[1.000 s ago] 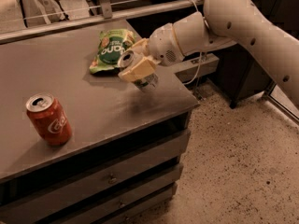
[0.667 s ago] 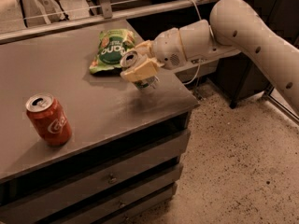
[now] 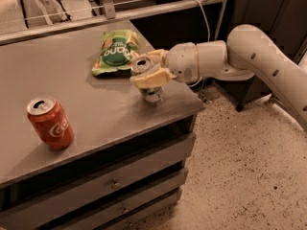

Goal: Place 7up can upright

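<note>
The silvery 7up can (image 3: pixel 152 94) is almost upright near the table (image 3: pixel 72 95) edge, clasped by the claw (image 3: pixel 144 71).

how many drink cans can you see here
2. The red can stands at the table's front left. The 7up can is near the right edge, beside the green snack bag, held in the gripper. None looks hidden.
</note>
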Robot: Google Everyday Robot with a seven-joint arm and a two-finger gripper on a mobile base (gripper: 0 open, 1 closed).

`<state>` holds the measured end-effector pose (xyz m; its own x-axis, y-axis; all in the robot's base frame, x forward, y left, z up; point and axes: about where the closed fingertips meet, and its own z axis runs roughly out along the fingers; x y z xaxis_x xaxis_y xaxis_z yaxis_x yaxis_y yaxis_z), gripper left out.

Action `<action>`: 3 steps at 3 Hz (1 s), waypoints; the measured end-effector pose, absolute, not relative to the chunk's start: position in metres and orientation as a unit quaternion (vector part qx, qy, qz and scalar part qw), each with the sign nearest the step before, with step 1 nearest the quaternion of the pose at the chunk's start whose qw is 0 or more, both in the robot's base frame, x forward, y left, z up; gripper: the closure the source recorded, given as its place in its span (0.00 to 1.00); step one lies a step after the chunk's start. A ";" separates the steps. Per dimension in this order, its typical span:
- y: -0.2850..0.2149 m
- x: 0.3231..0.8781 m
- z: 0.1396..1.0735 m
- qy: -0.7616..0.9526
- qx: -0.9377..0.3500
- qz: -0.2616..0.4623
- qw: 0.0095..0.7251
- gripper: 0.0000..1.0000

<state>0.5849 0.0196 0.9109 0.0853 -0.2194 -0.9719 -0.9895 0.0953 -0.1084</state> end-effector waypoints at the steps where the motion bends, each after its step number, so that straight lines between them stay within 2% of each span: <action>1: 0.011 0.583 0.912 0.543 -0.523 0.406 0.517 1.00; 2: 0.003 0.582 0.915 0.534 -0.503 0.417 0.538 1.00; 3: -0.002 0.582 0.916 0.530 -0.487 0.428 0.547 0.81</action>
